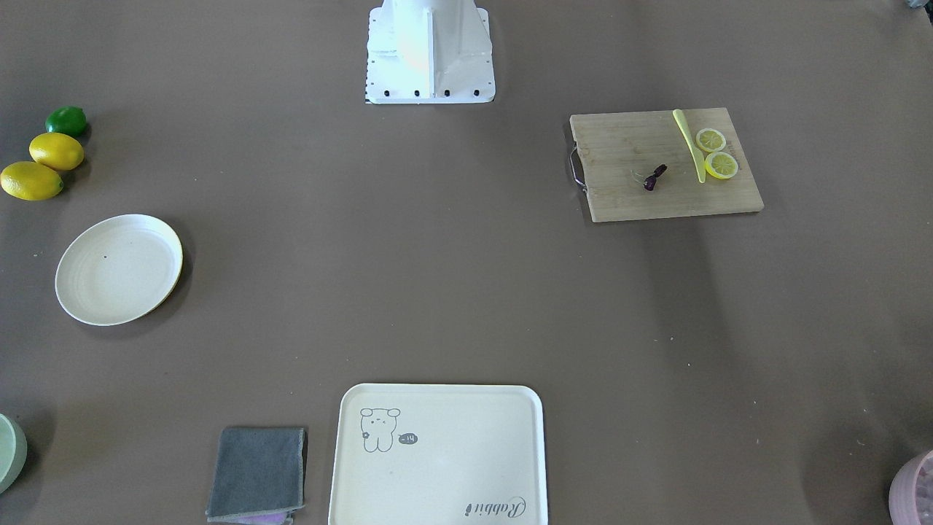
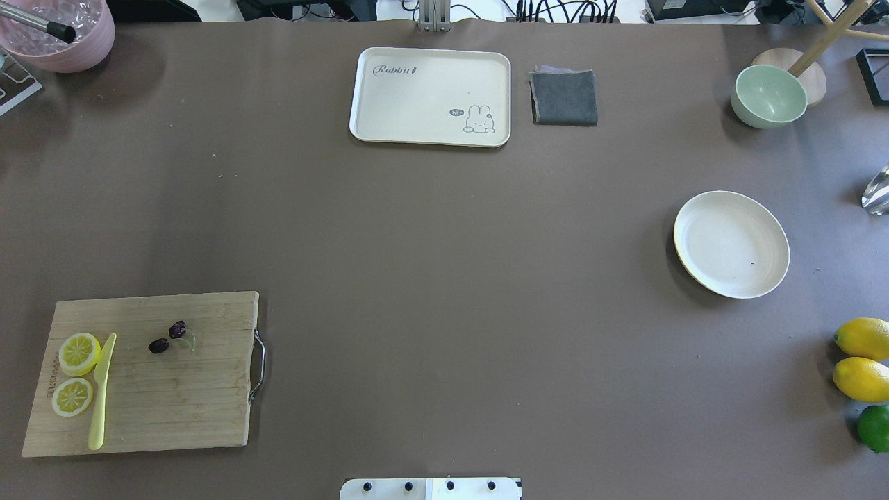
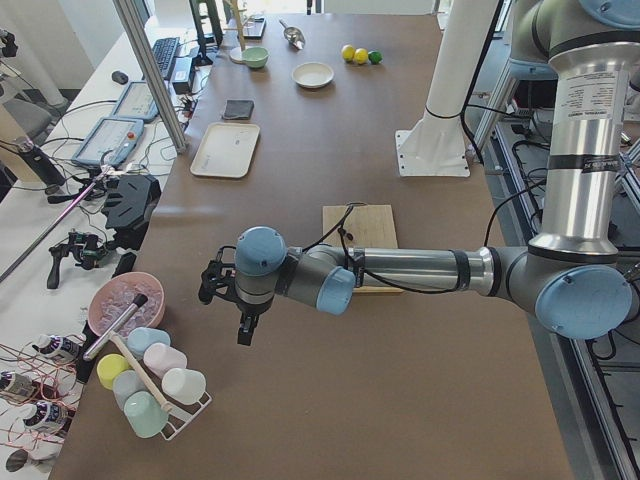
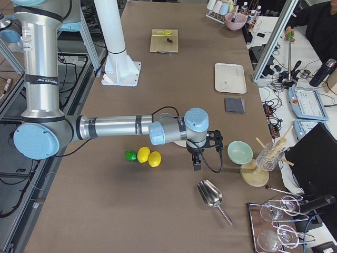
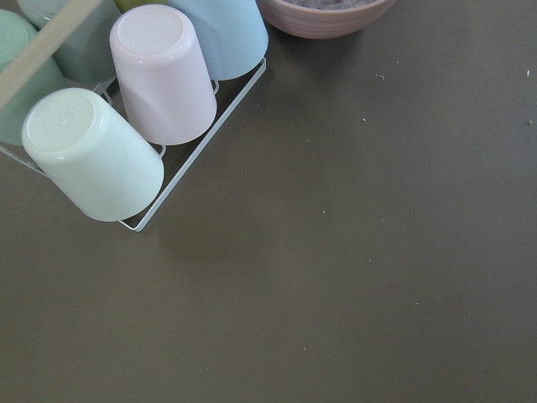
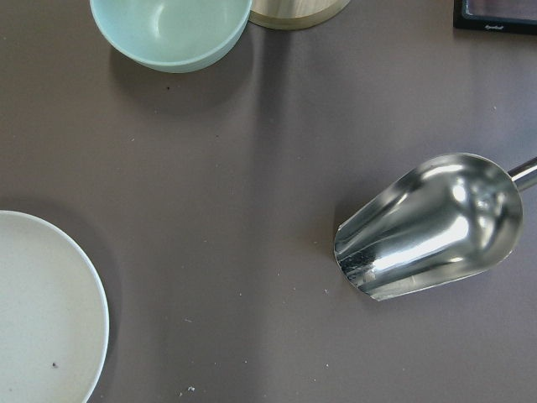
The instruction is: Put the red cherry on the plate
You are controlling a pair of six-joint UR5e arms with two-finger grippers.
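Observation:
The red cherry (image 2: 168, 337), a tiny dark maroon pair on pale stems, lies on the wooden cutting board (image 2: 153, 403) on the table's left side, also seen as the cherry (image 1: 654, 177) in the front view. The round cream plate (image 2: 730, 244) sits bare on the right side, and its edge, the plate (image 6: 42, 319), shows in the right wrist view. My left gripper (image 3: 243, 325) hangs past the board near the cup rack. My right gripper (image 4: 197, 163) hovers just beyond the plate. Both show only in the side views, so I cannot tell whether they are open or shut.
Two lemon slices (image 2: 78, 353) and a yellow knife (image 2: 101, 392) share the board. A rabbit-print tray (image 2: 430, 96), grey cloth (image 2: 564, 96) and green bowl (image 2: 769, 96) lie at the far edge. Lemons (image 2: 863, 359), a lime (image 2: 875, 428) and a metal scoop (image 6: 436, 227) are near the plate.

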